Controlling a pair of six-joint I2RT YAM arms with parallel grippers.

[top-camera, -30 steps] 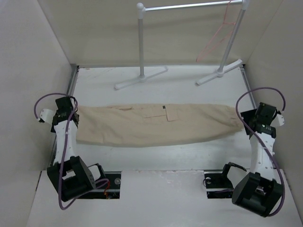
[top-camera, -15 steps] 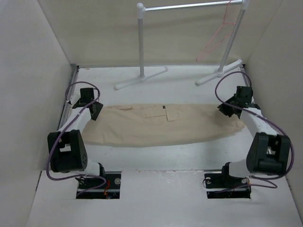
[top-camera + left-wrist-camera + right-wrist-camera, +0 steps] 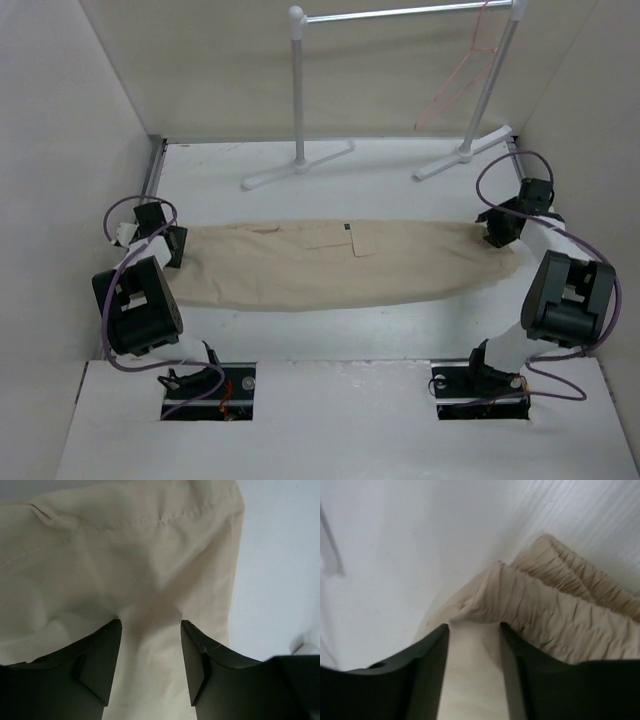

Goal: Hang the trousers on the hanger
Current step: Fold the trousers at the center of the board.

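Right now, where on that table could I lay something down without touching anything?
Two bare strips of table: a near one between the trousers and the table's front edge, and a far one between the trousers and the rack feet. Both trouser ends are crowded, by the left gripper and the right gripper.

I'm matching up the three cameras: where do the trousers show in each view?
Top external: trousers lie lengthwise across the middle of the table.
Left wrist: trousers fill the top, left and centre.
Right wrist: trousers show their gathered end right of centre, around mid-height.
Shared landmark: the white table bordering the cloth.
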